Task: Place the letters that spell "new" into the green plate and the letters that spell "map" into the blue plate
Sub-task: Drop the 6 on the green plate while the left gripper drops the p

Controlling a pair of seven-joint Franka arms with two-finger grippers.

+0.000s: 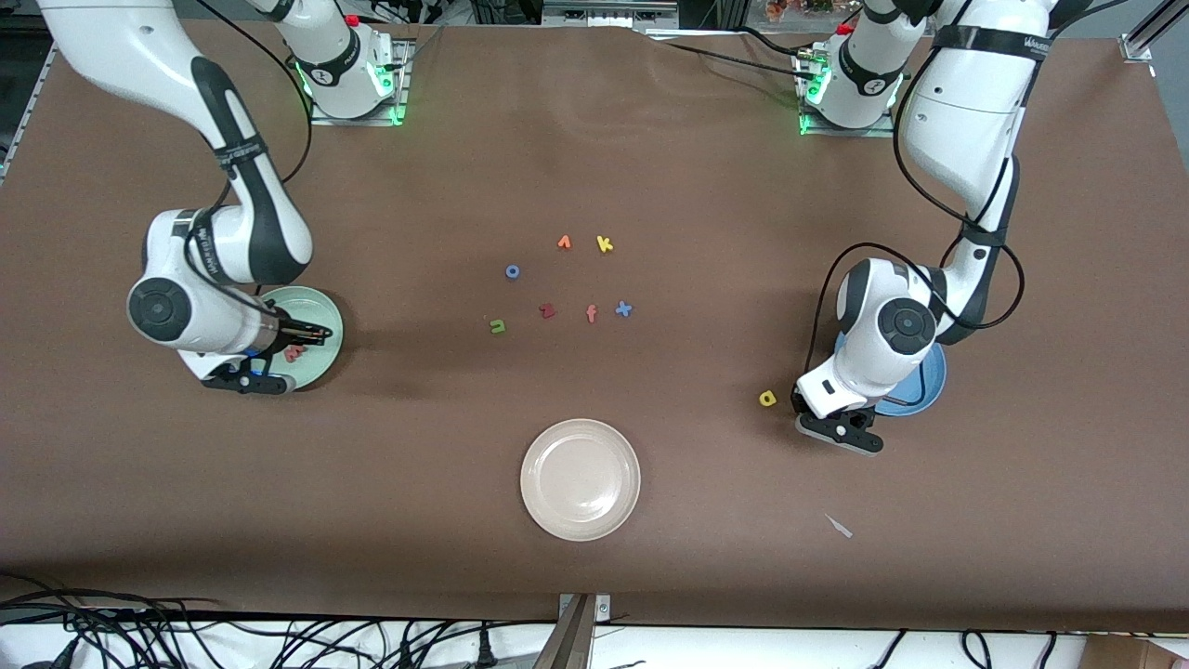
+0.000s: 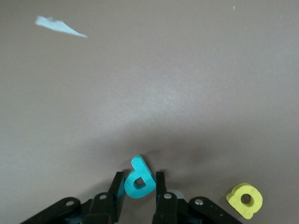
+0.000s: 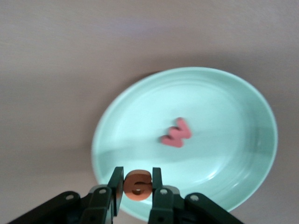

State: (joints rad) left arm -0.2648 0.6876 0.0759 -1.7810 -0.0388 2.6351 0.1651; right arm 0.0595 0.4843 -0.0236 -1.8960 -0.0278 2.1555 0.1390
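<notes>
Teal foam p (image 2: 139,179) is pinched between the fingers of the left claw (image 2: 140,186), low at the brown desk (image 1: 650,167); the yellow a (image 2: 245,200) lies just beside this claw, and the blue plate (image 1: 929,381) is near it, partly under the arm. Around this claw the desk is smooth. The right claw (image 3: 138,185) pinches the orange e (image 3: 138,183) over the rim of the green plate (image 3: 243,93). The pinkish-red w (image 3: 176,133) lies inside this plate. The green n (image 1: 498,325) lies mid-desk, well apart from both claws.
</notes>
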